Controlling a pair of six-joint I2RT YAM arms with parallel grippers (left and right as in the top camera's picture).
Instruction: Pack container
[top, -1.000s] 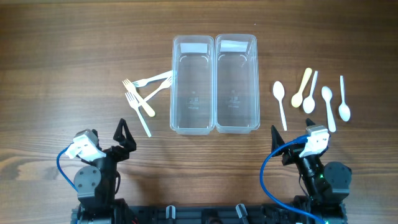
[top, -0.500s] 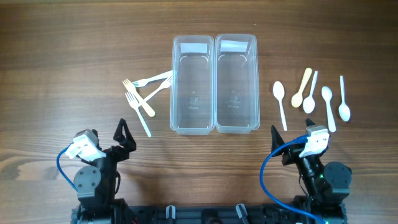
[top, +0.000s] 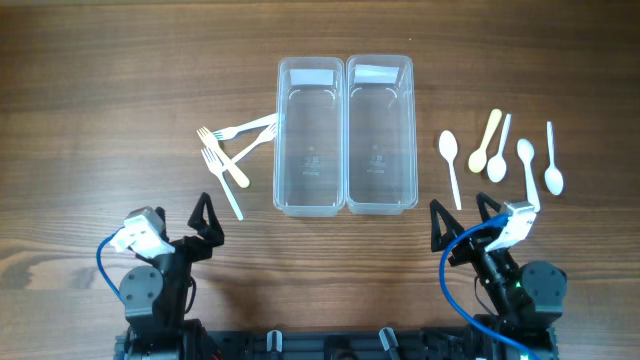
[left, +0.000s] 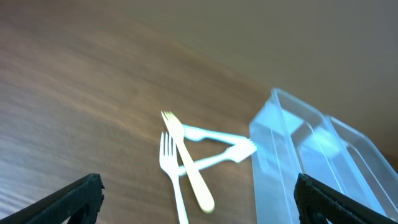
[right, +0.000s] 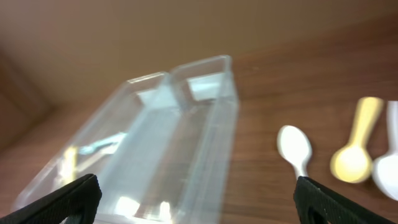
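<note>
Two clear containers (top: 345, 130) stand ahead, between both wide-open, empty jaws; forks (top: 232, 170) lie ahead of the left jaws, spoons (top: 496, 168) ahead of the right jaws.

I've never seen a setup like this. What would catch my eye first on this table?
Two clear plastic containers stand side by side in the middle of the wooden table. Just to their left, a few pale forks lie crossed over each other. To their right, five spoons, white and cream, lie spread out in a loose row.
</note>
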